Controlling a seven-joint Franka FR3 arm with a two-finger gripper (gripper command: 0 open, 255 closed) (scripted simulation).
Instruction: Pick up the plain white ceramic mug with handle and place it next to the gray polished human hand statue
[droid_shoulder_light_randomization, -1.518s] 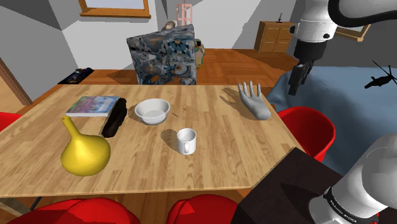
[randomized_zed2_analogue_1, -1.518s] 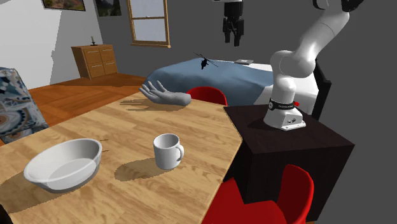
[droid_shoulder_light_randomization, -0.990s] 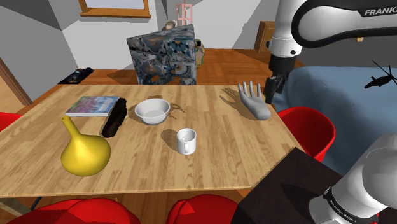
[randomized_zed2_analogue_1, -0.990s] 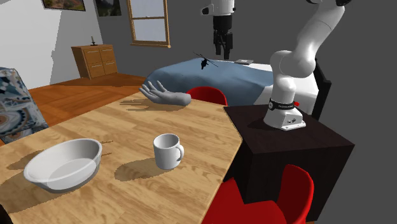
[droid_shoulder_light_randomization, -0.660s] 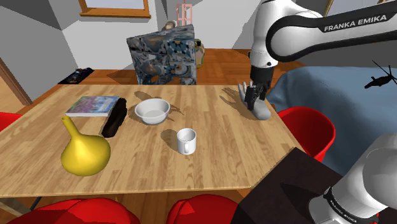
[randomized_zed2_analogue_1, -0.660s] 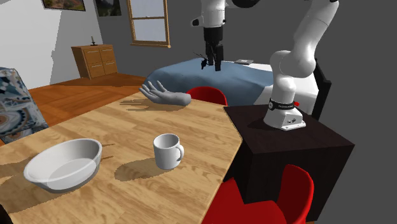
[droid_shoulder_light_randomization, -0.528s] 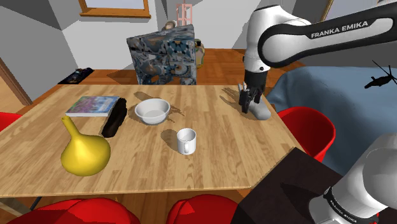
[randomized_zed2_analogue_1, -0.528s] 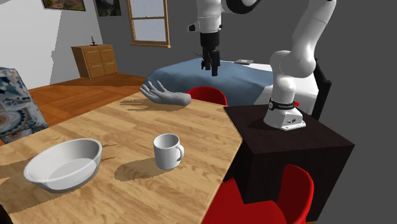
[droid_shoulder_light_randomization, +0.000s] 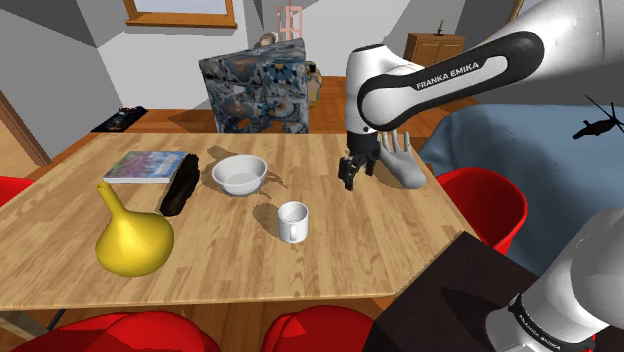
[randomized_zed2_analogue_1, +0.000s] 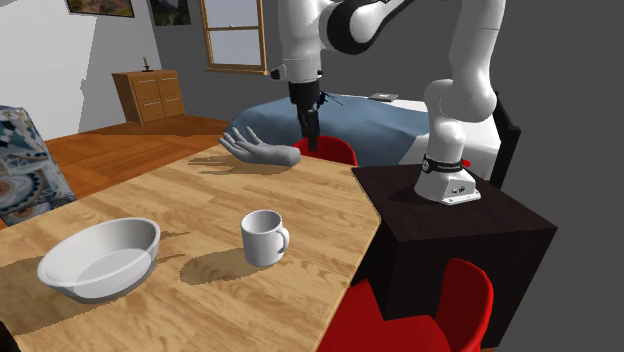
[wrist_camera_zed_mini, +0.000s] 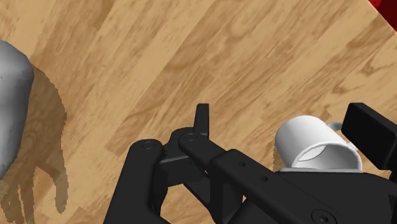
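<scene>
A plain white mug (droid_shoulder_light_randomization: 293, 221) with a handle stands upright on the wooden table (droid_shoulder_light_randomization: 380, 235), near its middle. The grey hand statue (droid_shoulder_light_randomization: 402, 158) lies at the table's far right corner in the shoulder view. My black gripper (droid_shoulder_light_randomization: 350, 174) hangs above the table between the two, just left of the statue, and it is open with nothing in it. From the second exterior view the mug (randomized_zed2_analogue_1: 264, 238) is near, the statue (randomized_zed2_analogue_1: 258, 150) farther back, and the gripper (randomized_zed2_analogue_1: 311, 135) hovers by the statue's wrist. In the wrist view the mug (wrist_camera_zed_mini: 315, 149) shows to the right of the spread fingers (wrist_camera_zed_mini: 202, 121).
A white bowl (droid_shoulder_light_randomization: 240, 174), a black object (droid_shoulder_light_randomization: 180, 186), a book (droid_shoulder_light_randomization: 146, 165) and a yellow gourd (droid_shoulder_light_randomization: 130, 237) occupy the table's left half. A patterned armchair (droid_shoulder_light_randomization: 258, 85) stands behind. Red chairs (droid_shoulder_light_randomization: 485, 200) ring the table. The dark stand (randomized_zed2_analogue_1: 450, 230) adjoins it.
The arm has swung down and toward the shoulder view's left, from high over the blue bed past the hand statue to just above the table. The mug has not moved.
</scene>
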